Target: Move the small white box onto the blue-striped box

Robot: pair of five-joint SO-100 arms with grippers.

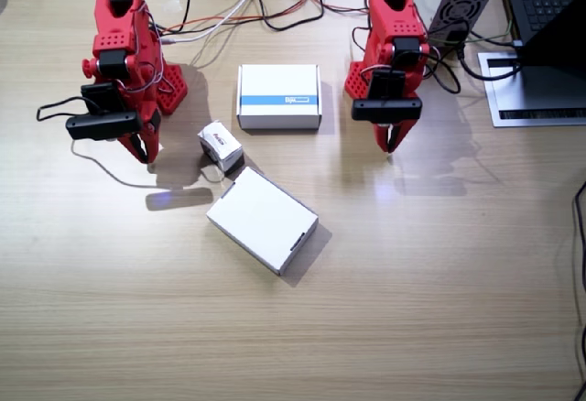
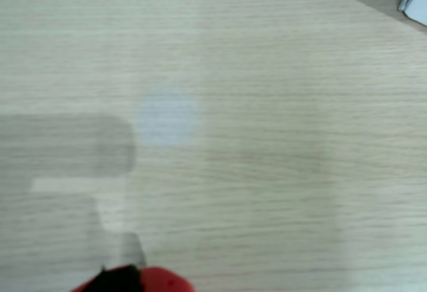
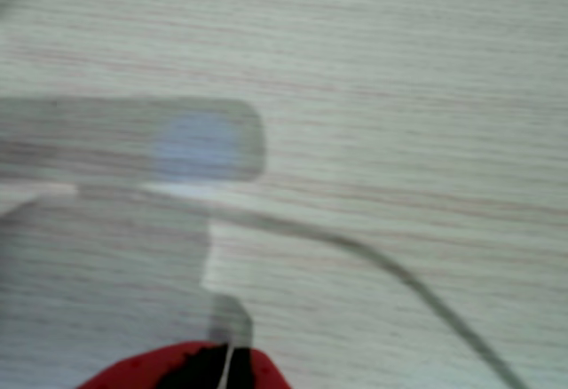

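The large plain white box [image 1: 263,219] lies nearest, the small white box [image 1: 220,145] just beyond it, left of and near the blue-striped box [image 1: 279,96], while the right gripper [image 1: 139,149] and left gripper [image 1: 394,142] point down, jaws together, holding nothing.

No legible print on the blue-striped box [image 1: 279,96].

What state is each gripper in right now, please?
Left gripper: shut, holding nothing, above bare table.
Right gripper: shut, holding nothing, apart from the small white box.
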